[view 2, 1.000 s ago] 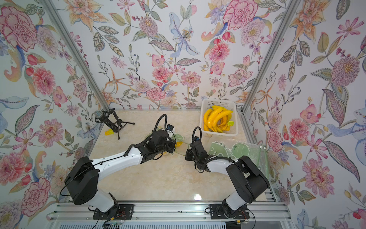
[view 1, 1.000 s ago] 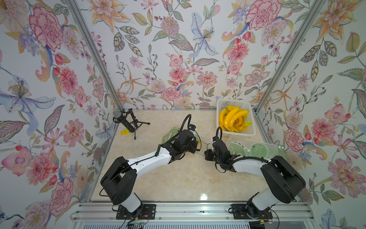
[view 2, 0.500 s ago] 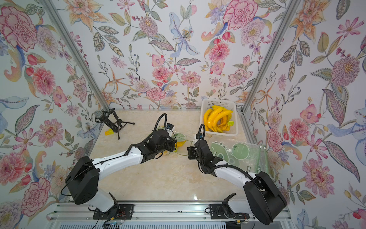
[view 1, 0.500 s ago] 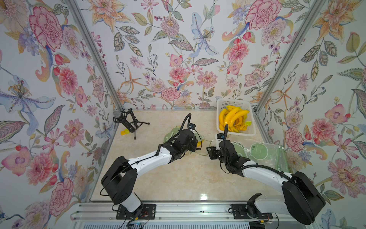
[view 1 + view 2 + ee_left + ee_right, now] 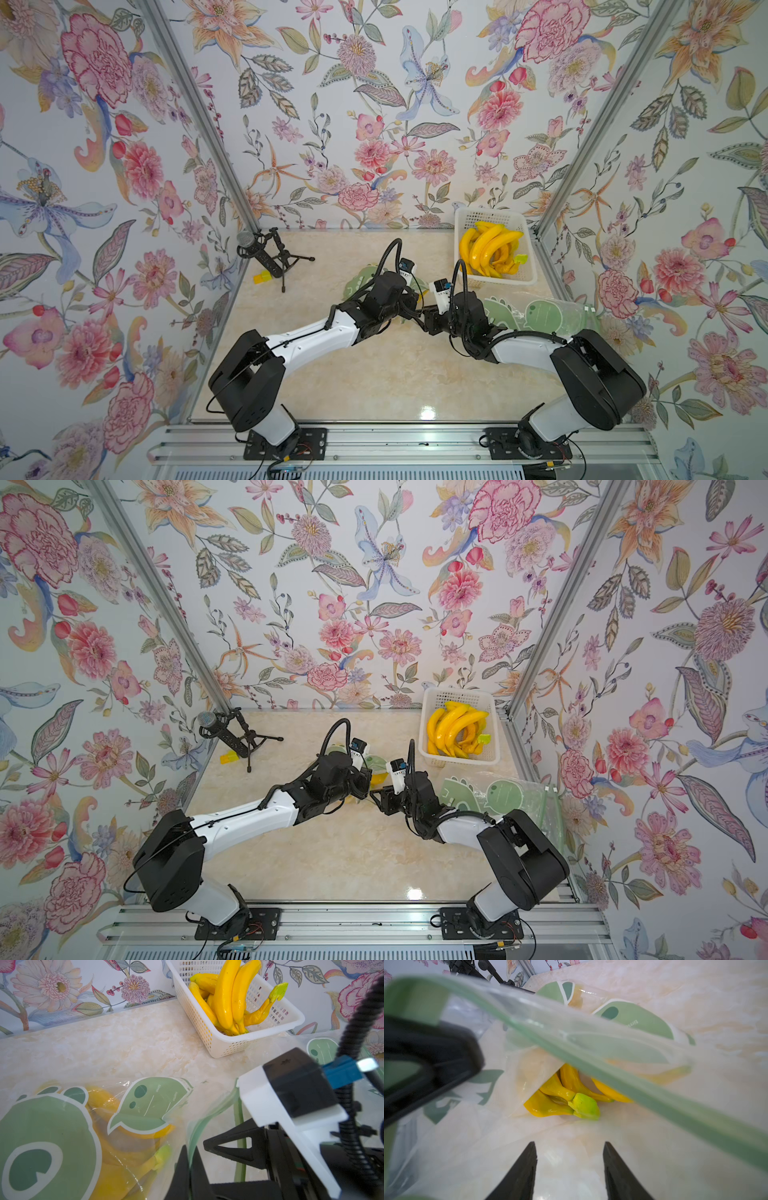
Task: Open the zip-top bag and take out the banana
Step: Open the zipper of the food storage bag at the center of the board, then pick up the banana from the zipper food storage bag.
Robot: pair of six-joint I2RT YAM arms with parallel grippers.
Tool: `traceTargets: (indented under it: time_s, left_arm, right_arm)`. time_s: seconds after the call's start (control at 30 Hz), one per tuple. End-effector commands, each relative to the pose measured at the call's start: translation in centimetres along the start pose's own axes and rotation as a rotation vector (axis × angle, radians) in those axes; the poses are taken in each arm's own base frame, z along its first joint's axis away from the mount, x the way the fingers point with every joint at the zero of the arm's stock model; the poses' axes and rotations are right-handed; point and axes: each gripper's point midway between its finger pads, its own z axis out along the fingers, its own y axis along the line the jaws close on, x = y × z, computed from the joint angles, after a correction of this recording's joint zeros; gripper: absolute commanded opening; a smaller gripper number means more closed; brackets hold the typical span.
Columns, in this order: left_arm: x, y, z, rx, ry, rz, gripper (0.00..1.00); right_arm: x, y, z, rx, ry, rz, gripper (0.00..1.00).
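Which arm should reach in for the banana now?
Right. The right gripper is open, pointed into the bag at the banana. The left gripper is shut on the bag's rim, holding it open.

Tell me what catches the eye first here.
A white perforated plastic basket heaped with bright yellow bananas stands in the far right corner. At centre, the left gripper pinches the rim of a clear zip-top bag with green cartoon print, while the open right gripper faces the yellow banana bunch inside it.

Green label (image 5: 151,1103) on zip-top bag (image 5: 45,1136) reads "time", "name".
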Motion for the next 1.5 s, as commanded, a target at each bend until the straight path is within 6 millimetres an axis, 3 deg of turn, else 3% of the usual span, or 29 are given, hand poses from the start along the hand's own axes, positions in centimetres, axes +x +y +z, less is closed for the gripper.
traceTargets:
  time_s: [0.0,0.13,0.27,0.37,0.43,0.6,0.73,0.9,1.0,1.23,1.47]
  left_arm:
    - [-2.2,-0.5,-1.7,0.007,-0.083,0.002,0.03]
    - [-2.5,0.2,-2.9,-0.025,-0.101,0.017,0.21]
    - [-3.2,3.2,-4.8,-0.138,-0.112,0.028,0.45]
    - [-3.2,6.9,-5.8,-0.220,-0.096,0.005,0.63]
    - [-2.0,10.7,-5.9,-0.296,-0.051,-0.048,0.74]
    - [2.1,19.9,-5.1,-0.443,0.063,-0.243,0.85]
    - [3.1,23.2,-3.3,-0.425,0.061,-0.321,0.89]
    - [4.0,23.1,0.8,-0.323,0.106,-0.325,0.89]
    - [4.8,22.6,2.0,-0.284,0.126,-0.329,0.86]
    - [6.7,20.5,2.5,-0.286,0.176,-0.294,0.75]
    - [7.9,19.4,2.2,-0.311,0.186,-0.305,0.61]
  right_arm:
    - [-3.0,1.4,0.9,-0.098,-0.093,-0.033,0.51]
    - [-2.5,0.9,1.7,-0.086,-0.069,-0.070,0.53]
    - [-1.9,0.4,1.7,-0.059,-0.050,-0.106,0.56]
    - [-1.2,-0.1,1.8,-0.037,-0.028,-0.124,0.58]
    - [-0.9,-0.3,1.8,-0.033,-0.019,-0.123,0.59]
    - [-0.4,-1.3,2.3,0.020,0.008,-0.074,0.60]
    - [0.0,-2.6,2.8,0.071,0.022,0.034,0.61]
    - [1.0,-3.8,3.6,0.106,0.049,0.206,0.61]
    - [1.5,-3.9,4.2,0.094,0.061,0.285,0.62]
    - [2.0,-4.3,5.1,0.084,0.068,0.423,0.64]
    - [1.1,-2.4,5.6,-0.017,0.035,0.461,0.64]
